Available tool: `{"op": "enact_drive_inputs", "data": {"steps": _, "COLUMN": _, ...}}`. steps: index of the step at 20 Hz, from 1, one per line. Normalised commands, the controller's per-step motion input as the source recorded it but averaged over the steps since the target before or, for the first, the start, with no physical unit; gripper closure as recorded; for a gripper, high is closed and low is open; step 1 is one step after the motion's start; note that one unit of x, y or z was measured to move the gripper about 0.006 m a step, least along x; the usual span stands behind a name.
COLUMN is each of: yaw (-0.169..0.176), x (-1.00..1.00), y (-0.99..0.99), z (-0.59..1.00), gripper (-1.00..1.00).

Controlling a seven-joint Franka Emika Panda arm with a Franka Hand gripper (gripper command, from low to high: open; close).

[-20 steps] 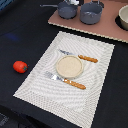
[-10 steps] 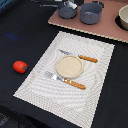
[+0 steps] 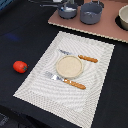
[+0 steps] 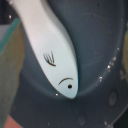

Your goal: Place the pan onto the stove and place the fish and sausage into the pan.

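The small dark grey-blue pan [image 3: 67, 11] stands on the pinkish-brown stove [image 3: 102, 26] at the far edge of the exterior view, its thin handle pointing to that view's left. The white fish [image 4: 52, 47], with a drawn eye, mouth and fin, lies inside the pan [image 4: 97, 40] in the wrist view; it shows as a pale spot [image 3: 66, 8] in the exterior view. The red tomato [image 3: 20, 66] lies on the dark table at the exterior view's left, far from the pan. No gripper fingers show in either view.
A larger grey pot [image 3: 91, 13] stands on the stove beside the pan. A pale striped placemat [image 3: 35, 82] holds a round tan plate [image 3: 69, 66], a fork [image 3: 64, 80] and a knife [image 3: 79, 56] with orange handles. A round dark burner [image 3: 123, 17] sits at the stove's right end.
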Motion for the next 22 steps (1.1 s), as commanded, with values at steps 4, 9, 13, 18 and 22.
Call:
{"op": "enact_drive_inputs", "data": {"steps": 4, "yaw": 0.000, "x": 0.00, "y": -0.96, "z": 0.69, "gripper": -1.00}}
{"op": "enact_drive_inputs", "data": {"steps": 9, "yaw": 0.000, "x": 0.00, "y": -1.00, "z": 0.59, "gripper": -1.00}}
{"op": "enact_drive_inputs", "data": {"steps": 13, "yaw": 0.000, "x": 0.00, "y": -1.00, "z": 0.55, "gripper": -1.00}}
{"op": "enact_drive_inputs", "data": {"steps": 18, "yaw": 0.000, "x": 0.00, "y": -1.00, "z": 0.44, "gripper": -1.00}}
{"op": "enact_drive_inputs", "data": {"steps": 22, "yaw": 0.000, "x": 0.00, "y": -1.00, "z": 0.33, "gripper": -1.00}}
